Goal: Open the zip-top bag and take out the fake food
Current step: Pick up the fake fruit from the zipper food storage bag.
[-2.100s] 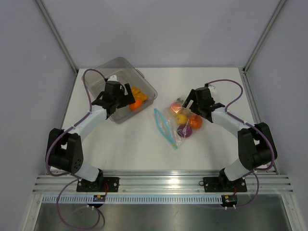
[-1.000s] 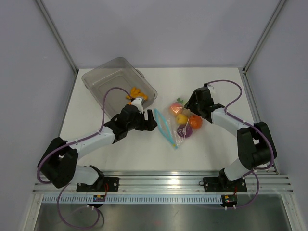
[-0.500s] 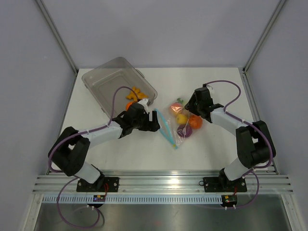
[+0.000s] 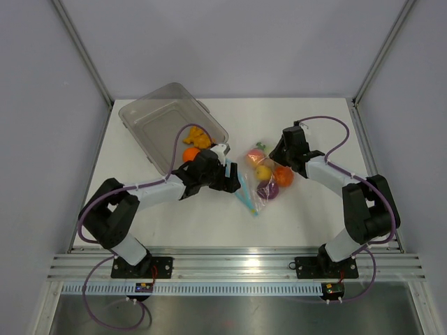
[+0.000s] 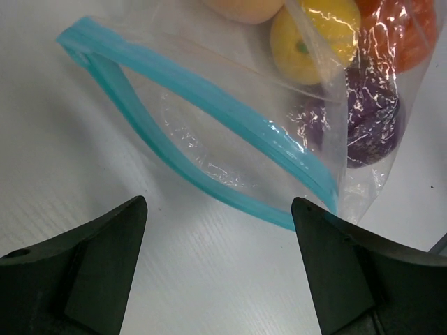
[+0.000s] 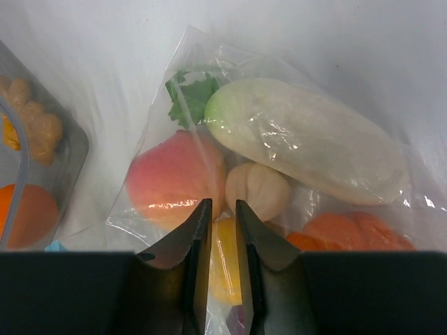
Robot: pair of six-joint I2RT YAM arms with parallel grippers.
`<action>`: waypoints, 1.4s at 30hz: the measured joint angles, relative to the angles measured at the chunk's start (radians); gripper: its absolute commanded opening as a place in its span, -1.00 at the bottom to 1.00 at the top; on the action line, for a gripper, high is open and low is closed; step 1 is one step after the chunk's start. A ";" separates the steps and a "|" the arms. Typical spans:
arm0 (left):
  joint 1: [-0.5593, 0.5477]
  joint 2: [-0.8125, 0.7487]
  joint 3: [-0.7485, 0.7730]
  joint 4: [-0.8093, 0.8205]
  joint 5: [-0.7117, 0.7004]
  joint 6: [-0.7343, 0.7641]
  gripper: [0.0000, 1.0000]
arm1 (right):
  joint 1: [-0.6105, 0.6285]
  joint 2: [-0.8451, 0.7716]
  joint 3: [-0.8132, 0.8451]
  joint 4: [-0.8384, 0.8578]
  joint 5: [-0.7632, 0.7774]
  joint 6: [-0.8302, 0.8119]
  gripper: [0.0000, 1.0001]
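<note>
The zip-top bag [image 4: 262, 176] lies at mid table, its light-blue zip strip [image 5: 209, 98] parted into an open loop. Inside is the fake food: a peach [image 6: 174, 178], a long white radish [image 6: 307, 139], a small white bulb [image 6: 258, 192], a yellow fruit [image 5: 314, 31], a purple piece [image 5: 374, 125] and an orange one [image 5: 401, 28]. My left gripper [image 5: 218, 209] stands wide open just in front of the bag's mouth, holding nothing. My right gripper [image 6: 223, 206] is at the bag's far end, its jaws nearly together with bag film between them.
A rigid clear tub [image 4: 157, 122] sits at the back left, with an orange fruit [image 4: 190, 153] and a lumpy orange-yellow piece [image 4: 199, 137] at its near corner. The tub's corner [image 6: 70, 150] also shows in the right wrist view. Grey walls enclose the table.
My left arm has swung from the tub over to the bag's open mouth, jaws still wide. My right jaws have narrowed onto the bag's far end.
</note>
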 measured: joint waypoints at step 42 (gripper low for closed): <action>-0.104 0.163 0.038 0.187 -0.182 0.135 0.94 | 0.000 -0.076 -0.056 0.012 -0.050 0.003 -1.00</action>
